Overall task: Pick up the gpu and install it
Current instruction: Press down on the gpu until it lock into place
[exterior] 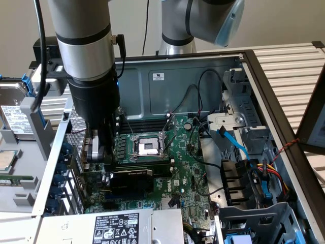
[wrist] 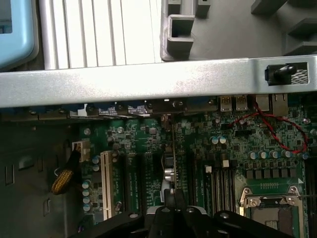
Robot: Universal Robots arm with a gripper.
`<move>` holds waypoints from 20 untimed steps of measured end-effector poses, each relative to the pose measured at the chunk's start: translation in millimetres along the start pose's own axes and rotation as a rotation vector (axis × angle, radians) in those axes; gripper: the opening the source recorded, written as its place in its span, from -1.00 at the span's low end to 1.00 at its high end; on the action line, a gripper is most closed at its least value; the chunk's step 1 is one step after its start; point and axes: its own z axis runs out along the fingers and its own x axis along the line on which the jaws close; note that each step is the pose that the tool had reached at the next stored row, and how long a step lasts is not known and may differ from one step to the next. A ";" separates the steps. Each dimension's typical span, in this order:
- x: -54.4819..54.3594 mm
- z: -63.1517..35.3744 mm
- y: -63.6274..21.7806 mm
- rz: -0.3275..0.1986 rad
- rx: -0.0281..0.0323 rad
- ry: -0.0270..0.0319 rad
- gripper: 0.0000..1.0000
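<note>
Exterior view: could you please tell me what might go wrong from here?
The shut gripper sits by the bracket end of the black-shrouded green graphics card, which lies over the large green motherboard; a misaligned edge might strain that board. The arm is also close to the grey metal case wall and may scrape it.

open case top, cables (exterior: 199, 104) crossing motherboard (exterior: 190, 173); drive cage (exterior: 238, 114) beside

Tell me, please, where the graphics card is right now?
In the exterior view the graphics card stands on the motherboard inside the open case, just below the empty processor socket, beside the end effector toward that view's left.
</note>
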 end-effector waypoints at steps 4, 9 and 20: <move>0.3 1.1 0.0 0.000 -0.0003 -0.0041 -0.79; 0.8 2.5 -0.1 0.000 -0.0008 -0.0084 -0.79; 1.3 5.4 -0.2 0.000 -0.0017 -0.0161 -0.79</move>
